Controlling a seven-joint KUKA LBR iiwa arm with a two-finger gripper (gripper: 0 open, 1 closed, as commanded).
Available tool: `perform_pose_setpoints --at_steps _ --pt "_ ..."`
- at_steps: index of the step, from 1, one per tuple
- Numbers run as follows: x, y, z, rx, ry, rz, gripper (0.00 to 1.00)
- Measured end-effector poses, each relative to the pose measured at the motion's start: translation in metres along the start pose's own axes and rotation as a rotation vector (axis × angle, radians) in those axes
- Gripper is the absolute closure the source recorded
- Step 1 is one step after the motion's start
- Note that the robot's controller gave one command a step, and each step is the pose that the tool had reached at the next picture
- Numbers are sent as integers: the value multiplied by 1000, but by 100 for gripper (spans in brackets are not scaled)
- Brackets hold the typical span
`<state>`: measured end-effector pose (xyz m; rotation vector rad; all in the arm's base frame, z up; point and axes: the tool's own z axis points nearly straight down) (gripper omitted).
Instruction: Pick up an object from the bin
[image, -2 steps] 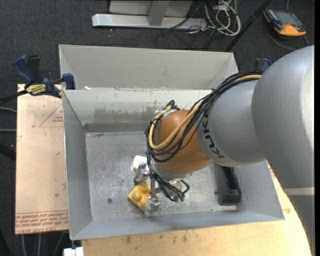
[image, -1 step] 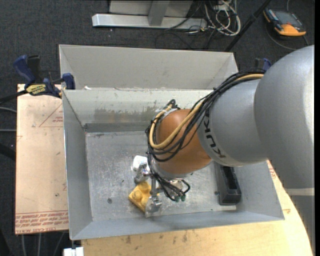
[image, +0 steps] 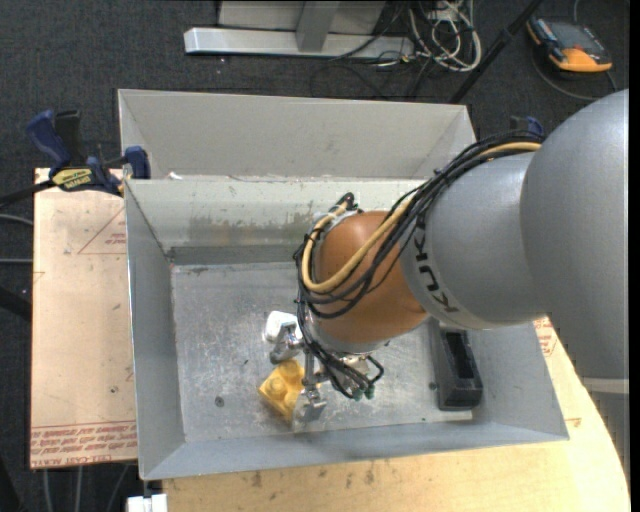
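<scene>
My tool (image: 306, 388) sits low beside the yellow lump (image: 279, 388), well left of the black block (image: 458, 370); its opening I cannot tell. I'd centre over the lump before closing.

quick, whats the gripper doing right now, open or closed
Gripper: open or closed cannot be told; it is down beside a yellow lump near the front wall of the bin.

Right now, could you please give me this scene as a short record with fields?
bin: grey metal, scuffed floor
yellow lump: near the front wall, left of middle
white piece: just behind the yellow lump
black bar: lying along the right wall
pincer: down low, at the yellow lump
held: cannot tell
</scene>
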<state>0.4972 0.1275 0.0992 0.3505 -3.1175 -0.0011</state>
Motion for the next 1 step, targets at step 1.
perform_pose_setpoints --at_steps 1 --pt "0 0 -14 0 -2 0 100"
